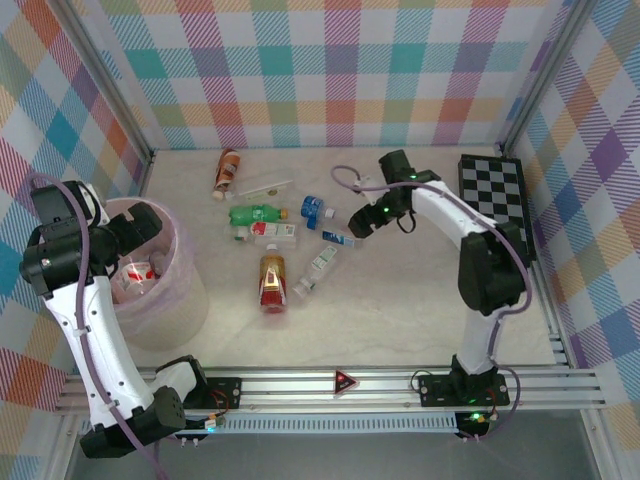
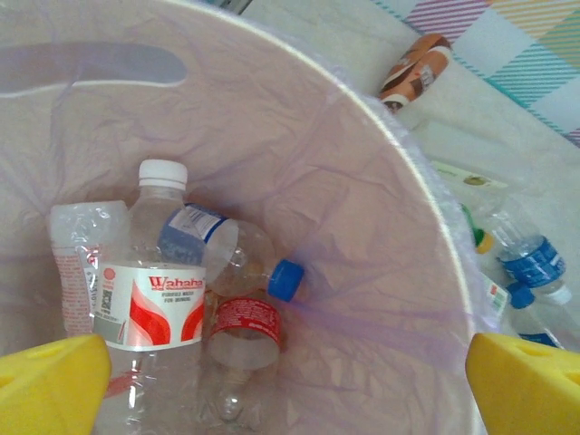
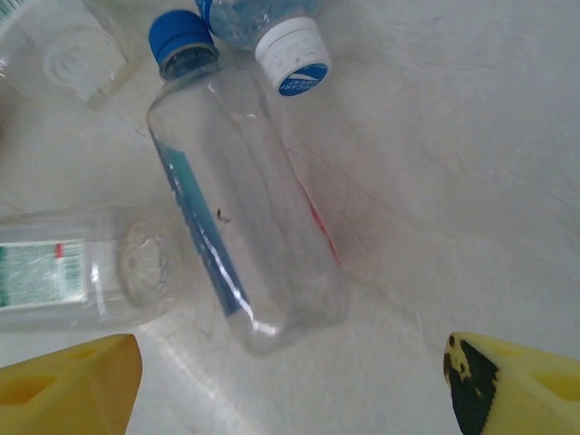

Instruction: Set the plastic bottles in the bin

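The clear blue-capped bottle is lying flat on the table, in the scatter mid-table and well apart from the bin. In the right wrist view its long axis runs diagonal, with the cap up-left and the base down-right, nearest the fingers.

The right gripper hangs just short of that base, spread wide with nothing in it. I'd nudge forward over the belly and twist the wrist a touch so the fingers squeeze across the body, not along it. It looks slick and could squirt out.

Mind the neighbours: a white-capped bottle is right by the neck and a labelled one is just beside it.

The left gripper is over the bin, spread and empty.
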Controlling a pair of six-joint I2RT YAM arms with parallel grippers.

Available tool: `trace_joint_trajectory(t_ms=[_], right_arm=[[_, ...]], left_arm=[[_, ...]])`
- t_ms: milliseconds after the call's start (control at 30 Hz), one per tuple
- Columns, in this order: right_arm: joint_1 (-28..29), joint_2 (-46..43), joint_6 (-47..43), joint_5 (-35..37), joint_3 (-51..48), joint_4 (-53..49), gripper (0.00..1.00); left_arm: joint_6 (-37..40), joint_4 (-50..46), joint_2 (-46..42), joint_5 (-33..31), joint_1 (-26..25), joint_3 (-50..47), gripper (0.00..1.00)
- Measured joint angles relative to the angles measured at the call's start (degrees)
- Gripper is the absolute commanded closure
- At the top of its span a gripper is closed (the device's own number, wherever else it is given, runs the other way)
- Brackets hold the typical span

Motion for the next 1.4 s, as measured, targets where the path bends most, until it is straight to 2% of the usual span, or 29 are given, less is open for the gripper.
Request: trace_joint_trajectory(t_ms=[233, 533, 600, 900, 1067, 1267, 1400], right_arm=[[2.8, 6.5, -4.1, 1.3, 3.9, -0.3, 0.15], [3.5, 12.0, -4.7, 2.5, 6.9, -1.2, 0.17], [3.5, 12.9, -4.7, 2.9, 6.9, -1.4, 0.24], [3.4, 13.2, -4.7, 4.1, 6.0, 0.0, 0.36], [3.3, 11.3, -4.7, 4.4, 3.4, 0.3, 0.4], [2.6, 5.9, -4.6, 4.5, 0.0, 0.1, 0.43], [1.0, 0.9, -1.6, 4.3, -2.3, 0.0, 0.44]], left_arm=[[0.0, -2.6, -1.0, 5.3, 0.0, 3.5, 0.0], [-0.3, -2.8, -1.8, 11.3, 0.0, 5.6, 0.0], [-0.3, -2.8, -1.8, 11.7, 0.0, 5.6, 0.0], [-1.3, -2.5, -1.9, 14.2, 0.0, 5.6, 0.01], [-4.5, 1.0, -3.6, 20.2, -0.5, 3.7, 0.04], [-8.1, 3.6, -4.7, 21.2, -5.4, 3.1, 0.06], [-11.0, 7.4, -4.8, 20.9, -12.0, 1.5, 0.06]])
